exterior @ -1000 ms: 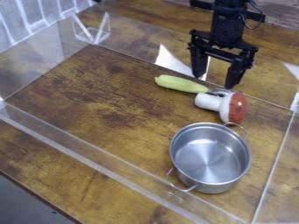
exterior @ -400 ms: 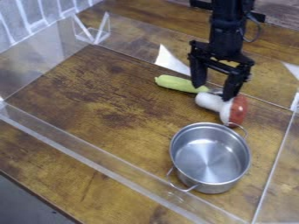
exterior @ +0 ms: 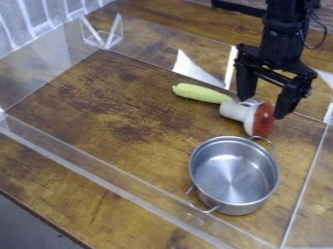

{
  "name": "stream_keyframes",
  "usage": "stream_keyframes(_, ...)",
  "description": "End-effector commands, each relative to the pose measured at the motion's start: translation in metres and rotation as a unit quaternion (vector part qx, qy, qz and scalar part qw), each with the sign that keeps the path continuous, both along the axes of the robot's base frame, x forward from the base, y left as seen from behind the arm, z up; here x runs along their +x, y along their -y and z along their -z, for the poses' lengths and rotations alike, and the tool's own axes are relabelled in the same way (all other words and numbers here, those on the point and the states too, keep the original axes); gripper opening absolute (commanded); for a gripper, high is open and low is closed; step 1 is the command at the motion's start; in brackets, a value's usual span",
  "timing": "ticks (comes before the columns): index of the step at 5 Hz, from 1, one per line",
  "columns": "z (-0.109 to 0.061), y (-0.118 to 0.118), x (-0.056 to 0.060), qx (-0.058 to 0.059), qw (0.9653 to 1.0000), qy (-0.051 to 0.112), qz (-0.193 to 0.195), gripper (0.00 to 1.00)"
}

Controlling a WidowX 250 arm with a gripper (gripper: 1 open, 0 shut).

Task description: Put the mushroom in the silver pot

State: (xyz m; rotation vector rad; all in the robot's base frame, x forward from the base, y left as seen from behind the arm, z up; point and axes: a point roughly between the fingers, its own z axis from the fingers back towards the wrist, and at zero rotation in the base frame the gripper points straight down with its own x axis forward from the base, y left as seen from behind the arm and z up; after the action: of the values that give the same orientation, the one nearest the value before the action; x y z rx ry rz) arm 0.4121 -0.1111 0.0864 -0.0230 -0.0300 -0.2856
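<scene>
Currently the open tool (exterior: 271, 94) hovers over the mushroom (exterior: 252, 115) (near table's edge).

I see black robot arm (exterior: 289, 19) cut off by top edge; clear acrylic tray wall (exterior: 78, 165) runs past frame edges.

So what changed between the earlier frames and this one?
The gripper shifted right across the picture, from above the corn-like vegetable to just over the mushroom, jaws open throughout. Nothing was taken hold of or let go. The mushroom lies on its side in the same spot on the table, the vegetable beside it, and the silver pot is still empty, unmoved.
</scene>
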Motion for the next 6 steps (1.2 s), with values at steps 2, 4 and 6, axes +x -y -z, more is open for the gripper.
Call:
stream_keyframes(2,-0.011,-0.005,0.007,-0.014,0.9996,0.023,-0.007,1.00)
stream_keyframes(4,0.001,-0.025,0.023,-0.003,0.9999,0.012,0.004,1.00)
stream_keyframes(6,-0.020,-0.010,0.019,0.002,0.9997,0.018,-0.016,1.00)
